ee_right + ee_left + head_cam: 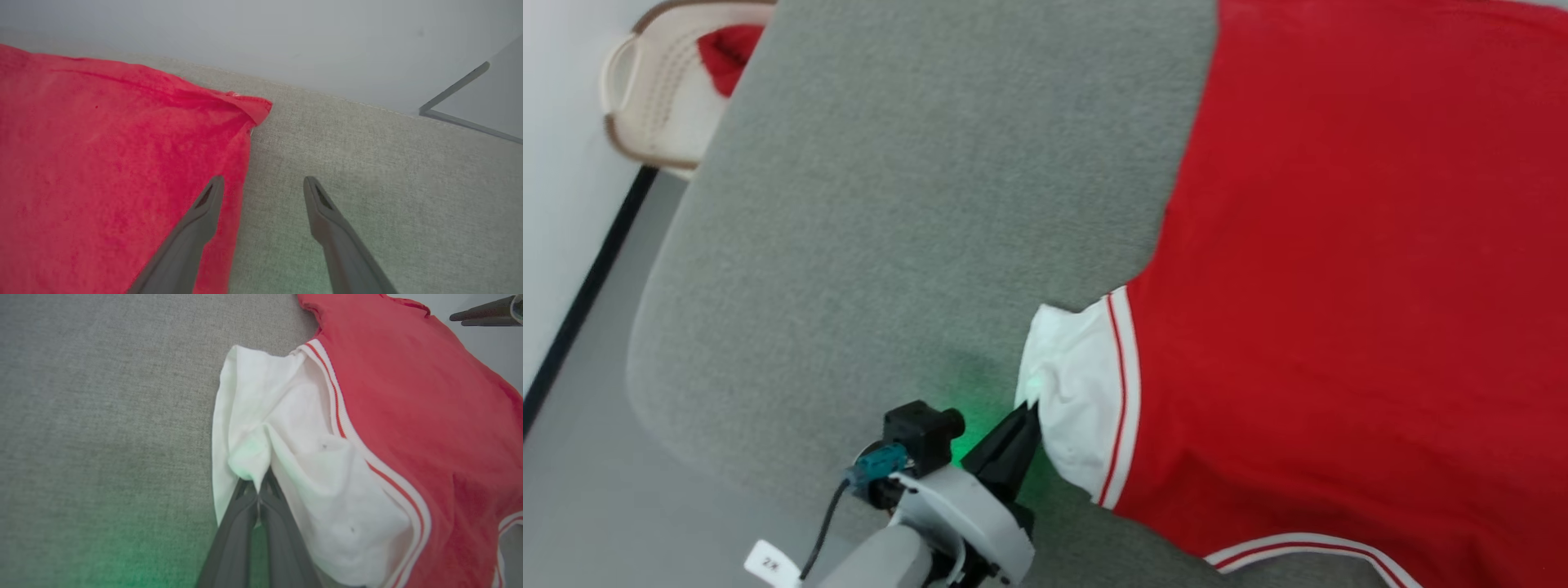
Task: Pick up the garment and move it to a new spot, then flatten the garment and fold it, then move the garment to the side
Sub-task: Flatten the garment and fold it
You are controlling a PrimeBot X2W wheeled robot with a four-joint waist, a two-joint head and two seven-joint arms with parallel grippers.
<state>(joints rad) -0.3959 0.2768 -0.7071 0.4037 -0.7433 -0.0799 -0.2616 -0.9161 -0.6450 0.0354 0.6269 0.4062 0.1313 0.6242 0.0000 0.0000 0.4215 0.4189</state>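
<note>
Left claw: clamped together on a pinch of the white sleeve of the garment. Garment spread on the grey worktop, red body lying off to the right of that claw in the head view, long axis seemingly running up that view, edges cropped. Sleeve bunched at its left side. Right claw: apart, straddling the far red edge, one finger over cloth, the other over bare worktop. Likely flattening: draw sleeve outward, away from the body. Left arm nearer.
</note>
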